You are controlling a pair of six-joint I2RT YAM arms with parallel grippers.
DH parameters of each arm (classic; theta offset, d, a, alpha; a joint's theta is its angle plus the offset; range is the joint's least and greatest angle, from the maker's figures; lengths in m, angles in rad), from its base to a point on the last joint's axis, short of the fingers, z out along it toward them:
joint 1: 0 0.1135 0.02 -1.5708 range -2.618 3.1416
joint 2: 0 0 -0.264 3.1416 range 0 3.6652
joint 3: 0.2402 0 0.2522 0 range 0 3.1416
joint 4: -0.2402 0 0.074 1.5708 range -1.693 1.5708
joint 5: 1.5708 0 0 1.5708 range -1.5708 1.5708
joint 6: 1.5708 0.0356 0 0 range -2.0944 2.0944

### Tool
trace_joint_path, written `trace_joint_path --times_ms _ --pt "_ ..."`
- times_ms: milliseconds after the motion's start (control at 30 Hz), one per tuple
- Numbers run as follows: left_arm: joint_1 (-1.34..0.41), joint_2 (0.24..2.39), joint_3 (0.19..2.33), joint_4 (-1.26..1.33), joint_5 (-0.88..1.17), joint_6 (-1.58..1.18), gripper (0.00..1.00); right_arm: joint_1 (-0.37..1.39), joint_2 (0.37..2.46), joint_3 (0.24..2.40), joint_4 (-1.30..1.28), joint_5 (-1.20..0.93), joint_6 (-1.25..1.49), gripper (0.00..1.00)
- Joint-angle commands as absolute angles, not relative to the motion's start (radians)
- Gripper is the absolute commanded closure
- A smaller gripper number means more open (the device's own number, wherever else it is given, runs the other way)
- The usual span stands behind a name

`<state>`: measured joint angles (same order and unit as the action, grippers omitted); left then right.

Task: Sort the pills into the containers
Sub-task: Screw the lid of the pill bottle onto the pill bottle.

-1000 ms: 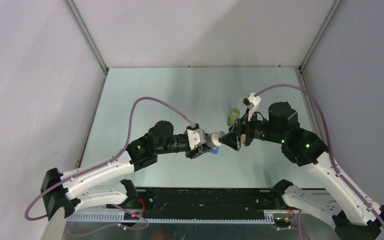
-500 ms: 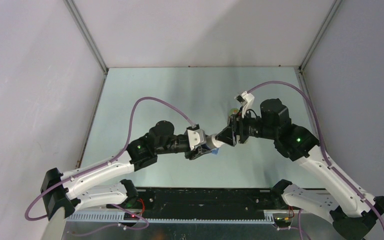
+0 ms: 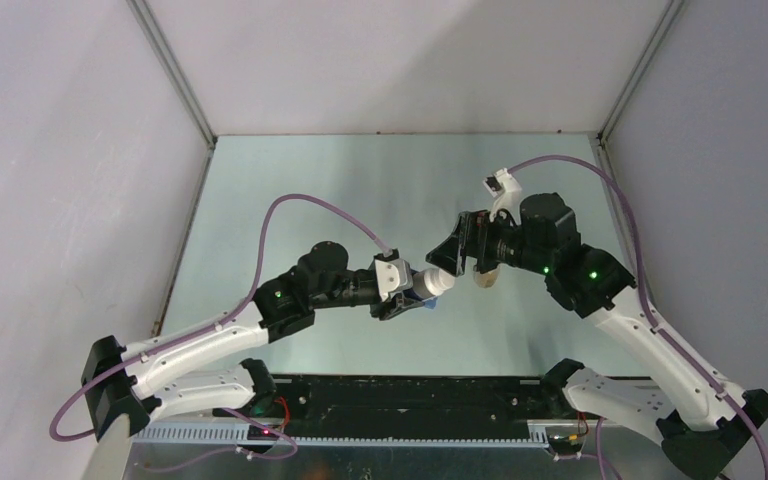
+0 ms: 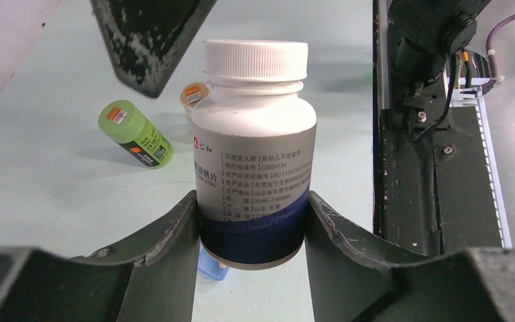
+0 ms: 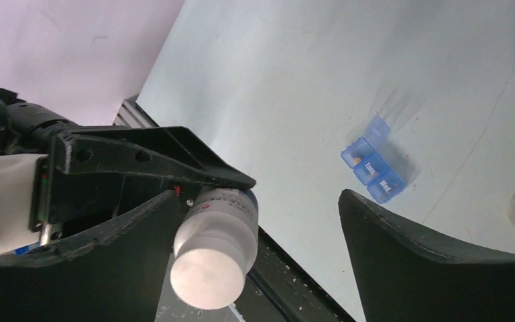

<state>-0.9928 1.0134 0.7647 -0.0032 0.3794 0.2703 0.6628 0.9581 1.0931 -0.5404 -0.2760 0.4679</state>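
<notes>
Overall, the pale green table (image 3: 300,180) carries all loose items near its middle, between the two arms.

Left arm (image 3: 210,335): reaches in from the near left edge, wrist roughly level. Right arm (image 3: 650,340): reaches in from the near right, wrist turned toward the left one.

Left gripper (image 4: 251,228): clamped on the lower body of the white pill bottle (image 4: 255,134), one finger on each side of the dark blue band. The bottle is off the table, and its white screw cap (image 4: 255,57) is on and points toward the right arm.

Right gripper (image 5: 258,201): jaws spread wide, one finger on either side of the cap end. The cap sits close to one finger; contact cannot be confirmed.

Green bottle (image 4: 134,133): standing upright on the table, beyond the held bottle.

Blue pill organiser (image 5: 373,164): a short strip of compartments resting on the table below the held bottle, with day labels on two lids.

Small jar (image 4: 193,94): on the table near the green bottle, orange at its top; contents unclear.
</notes>
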Motion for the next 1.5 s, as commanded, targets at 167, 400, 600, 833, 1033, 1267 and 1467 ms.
trace_joint_path --times_ms 167,400,600,833,1033,1267,1467 --pt "-0.997 1.007 0.797 0.060 0.380 0.259 1.00 0.653 0.865 1.097 -0.532 -0.421 0.336 0.01" --pt "-0.998 1.003 0.805 0.055 0.396 0.262 1.00 0.655 0.855 1.098 -0.659 -0.503 0.160 0.12" --pt "-0.998 1.000 0.798 0.060 0.402 0.255 1.00 0.653 0.893 1.099 -0.646 -0.512 0.179 0.30" --pt "-0.997 0.987 0.788 0.077 0.383 0.251 1.00 0.653 0.934 1.058 -0.523 -0.391 0.372 0.60" --pt "-0.997 0.978 0.780 0.079 0.371 0.260 1.00 0.661 0.921 0.999 -0.422 -0.270 0.618 0.70" --pt "-0.997 0.993 0.782 0.076 0.337 0.259 1.00 0.668 0.929 0.997 -0.441 -0.241 0.757 0.23" --pt "-0.998 0.993 0.781 0.068 0.327 0.256 1.00 0.637 0.829 0.997 -0.440 -0.278 0.570 0.01"
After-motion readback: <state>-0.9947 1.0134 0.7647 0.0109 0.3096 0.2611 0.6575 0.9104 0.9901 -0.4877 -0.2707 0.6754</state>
